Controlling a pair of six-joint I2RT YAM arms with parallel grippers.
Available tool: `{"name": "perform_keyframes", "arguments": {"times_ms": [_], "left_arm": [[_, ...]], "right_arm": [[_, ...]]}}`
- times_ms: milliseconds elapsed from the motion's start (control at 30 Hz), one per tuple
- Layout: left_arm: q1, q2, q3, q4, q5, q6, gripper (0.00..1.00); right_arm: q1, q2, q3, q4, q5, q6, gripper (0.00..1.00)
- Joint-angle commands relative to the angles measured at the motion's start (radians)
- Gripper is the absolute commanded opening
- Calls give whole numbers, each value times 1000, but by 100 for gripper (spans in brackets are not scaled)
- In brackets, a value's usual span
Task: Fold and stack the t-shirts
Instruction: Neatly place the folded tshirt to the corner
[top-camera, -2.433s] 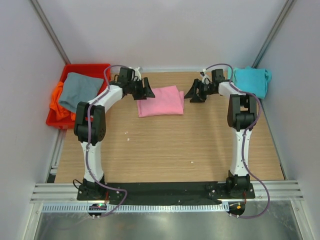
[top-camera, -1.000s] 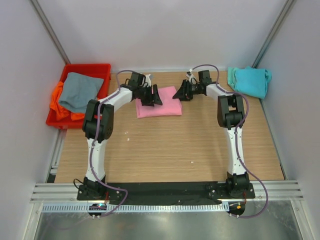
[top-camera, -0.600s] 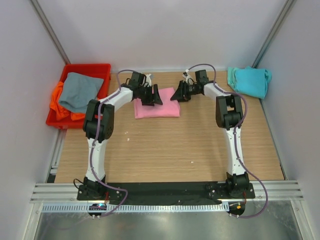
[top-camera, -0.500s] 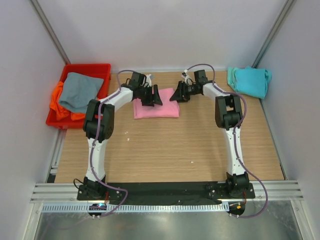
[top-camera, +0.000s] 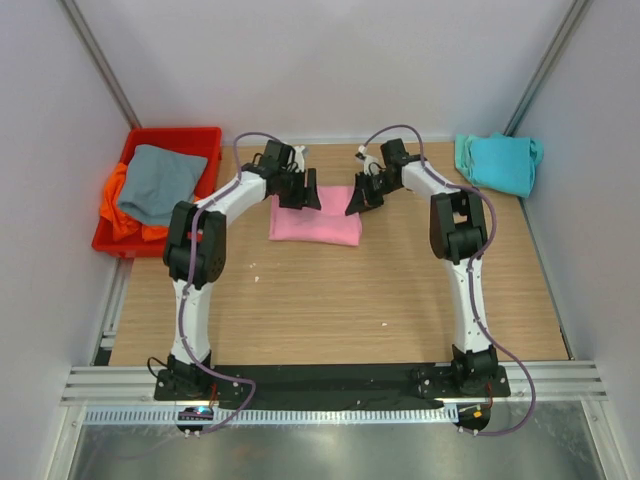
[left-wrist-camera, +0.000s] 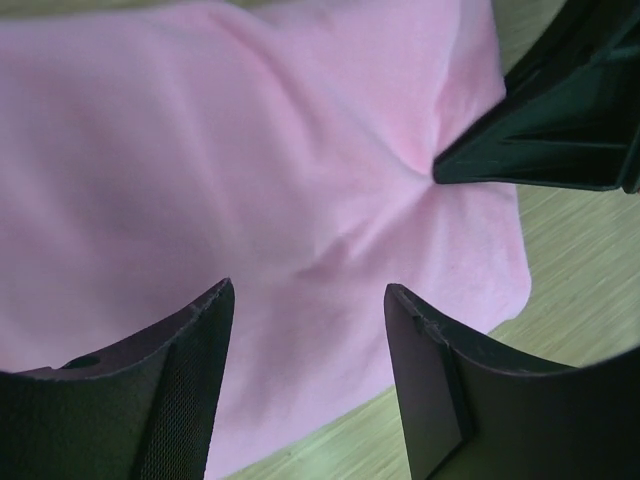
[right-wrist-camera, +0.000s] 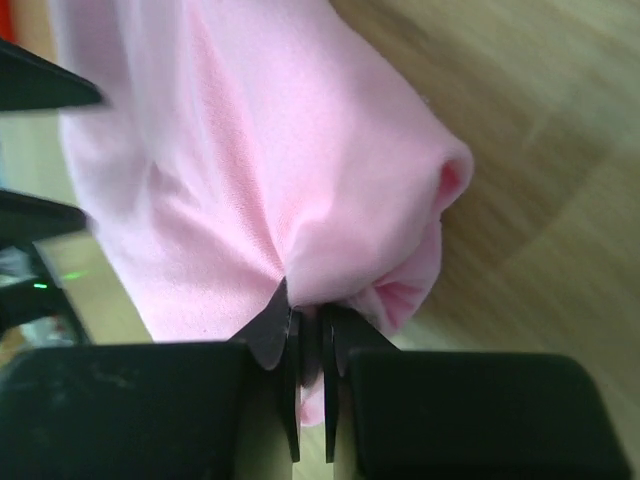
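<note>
Two claws: right gripper (top-camera: 358, 197) and left gripper (top-camera: 300, 195), both at the pink t-shirt (top-camera: 315, 227) near the middle of the tabletop's far edge.
Right grip: pinched tight on a bunched fold at the shirt's right end (right-wrist-camera: 305, 320).
Left grip: spread wide above the cloth (left-wrist-camera: 305, 370), holding nothing; contact impossible to judge.
Risk: a thin pinch, likely to slip under a pull; with the left end unpinned, could drag the whole bundle and undo the fold.
Pink t-shirt: rough folded rectangle, soft, puckered toward the pinch.
Other shirts: teal t-shirt (top-camera: 497, 162) at the far right corner; grey t-shirt (top-camera: 155, 183) over orange t-shirt (top-camera: 115, 210) in the red bin (top-camera: 175, 137) by the far left corner.
</note>
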Motion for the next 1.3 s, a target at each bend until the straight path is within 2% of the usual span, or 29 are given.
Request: {"name": "perform_keyframes", "arguments": {"times_ms": [0, 100, 267, 367, 500, 767, 1267], "left_arm": [[10, -185, 54, -43, -104, 78, 63], [35, -254, 14, -63, -103, 81, 62], [71, -308, -113, -73, 24, 78, 54], [88, -305, -141, -99, 125, 116, 56], [91, -311, -146, -116, 175, 132, 58], [91, -328, -158, -110, 199, 120, 59], [91, -330, -196, -84, 163, 121, 61]], "right_arm": [[-18, -180, -50, -154, 268, -198, 1], [-31, -275, -38, -226, 391, -281, 2], [-120, -376, -6, -262, 470, -298, 2], [-186, -387, 47, -291, 531, -321, 1], [-268, -366, 110, -305, 589, -332, 1], [-431, -269, 284, -313, 611, -319, 1], [-511, -211, 412, -199, 639, -306, 1]]}}
